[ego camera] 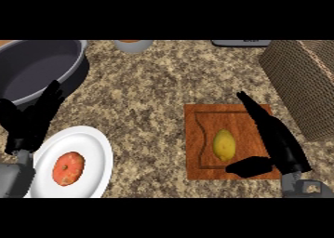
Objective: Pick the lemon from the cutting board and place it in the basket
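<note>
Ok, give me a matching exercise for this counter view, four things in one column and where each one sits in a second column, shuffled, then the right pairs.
Things:
1. lemon
2. orange fruit
3. basket
4. grey pot

Places:
A. far left of the counter, beyond the left hand
B. on the white plate
C. on the cutting board, beside the open right hand
D. right edge, beyond the board

Pairs: 1-C, 2-B, 3-D, 4-A
</note>
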### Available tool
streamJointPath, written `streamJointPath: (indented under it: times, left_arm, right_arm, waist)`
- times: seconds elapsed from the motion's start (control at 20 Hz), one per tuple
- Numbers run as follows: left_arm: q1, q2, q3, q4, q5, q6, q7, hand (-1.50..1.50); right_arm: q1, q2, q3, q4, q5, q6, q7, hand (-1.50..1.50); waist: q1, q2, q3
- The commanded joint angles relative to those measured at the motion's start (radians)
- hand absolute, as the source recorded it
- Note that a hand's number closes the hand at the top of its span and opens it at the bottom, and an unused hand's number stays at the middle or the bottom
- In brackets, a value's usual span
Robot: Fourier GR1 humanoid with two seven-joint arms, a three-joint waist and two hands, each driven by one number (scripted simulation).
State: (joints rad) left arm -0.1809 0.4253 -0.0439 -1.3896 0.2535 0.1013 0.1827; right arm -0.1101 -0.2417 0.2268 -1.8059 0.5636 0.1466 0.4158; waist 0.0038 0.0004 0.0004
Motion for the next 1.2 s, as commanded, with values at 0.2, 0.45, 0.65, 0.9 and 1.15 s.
streamJointPath:
  times: [0.2, 0.45, 0.65, 0.9, 1.15]
  left_arm:
    - [-0.011, -0.044, 0.021, -0.049, -0.058, 0.001, 0.051, 0.00]
    - [-0.021, -0.080, 0.056, -0.011, -0.086, -0.027, 0.049, 0.00]
    - [0.030, -0.087, 0.082, -0.074, -0.104, -0.043, 0.048, 0.00]
    - [0.046, -0.095, 0.109, -0.098, -0.103, -0.091, 0.062, 0.00]
    - [-0.072, -0.125, 0.129, 0.073, -0.163, -0.073, 0.011, 0.00]
  right_arm:
    - [-0.030, 0.050, 0.023, 0.204, 0.078, 0.011, -0.052, -1.50]
    - [-0.013, 0.062, 0.009, 0.237, 0.116, 0.013, -0.099, -1.50]
    - [-0.011, 0.035, -0.057, 0.300, 0.106, 0.005, -0.206, -1.50]
    - [-0.038, 0.069, -0.072, 0.200, 0.045, 0.108, -0.145, -1.50]
    - [0.098, 0.043, -0.046, 0.138, 0.074, 0.098, -0.240, -1.50]
  waist:
    - [-0.002, 0.000, 0.000]
    - [-0.004, -0.001, 0.000]
    - [-0.002, -0.001, 0.000]
    - [-0.001, -0.001, 0.000]
    - [-0.008, 0.000, 0.000]
